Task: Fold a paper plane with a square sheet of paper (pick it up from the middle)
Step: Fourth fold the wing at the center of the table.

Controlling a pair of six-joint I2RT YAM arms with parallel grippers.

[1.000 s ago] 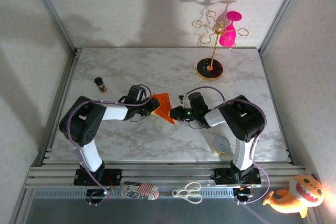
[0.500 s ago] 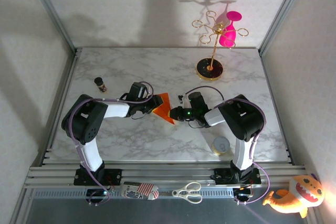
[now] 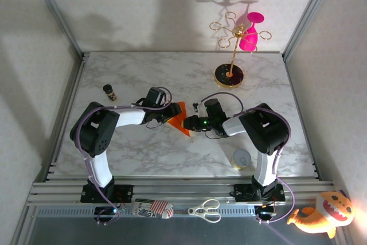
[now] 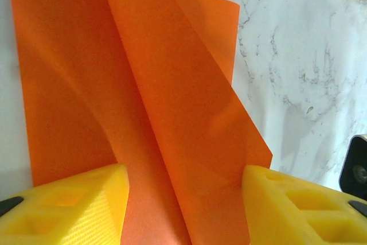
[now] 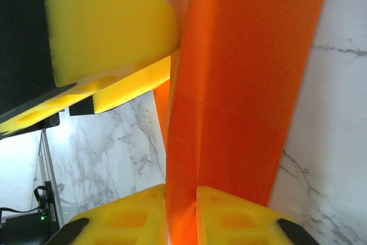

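Note:
The bright-orange sheet of paper [image 3: 181, 116] lies mid-table, partly folded, with a long flap standing up along a lengthwise crease [image 4: 172, 113]. My left gripper [image 4: 183, 210] is open and low over the sheet's left part. Its yellow fingers [image 4: 63, 205] straddle the raised flap, and the right one touches the flap's edge. In the top view this gripper [image 3: 167, 113] overlaps the paper. My right gripper [image 5: 181, 216] is shut on the upright orange fold [image 5: 229, 84] from the other side, seen from above at the paper's right edge [image 3: 191, 123]. The left gripper's finger [image 5: 109, 27] shows close by in the right wrist view.
A gold stand on a black round base [image 3: 229, 75] holds a pink glass [image 3: 250, 37] at the back right. A small brown bottle [image 3: 109, 92] stands at the left. A grey-lidded can [image 3: 241, 159] sits front right. Scissors [image 3: 205, 210] and an orange plush toy [image 3: 321, 214] lie off the table's front.
My left gripper has crept to the right and slightly farther back, covering more of the paper. The right gripper has held its place on the fold.

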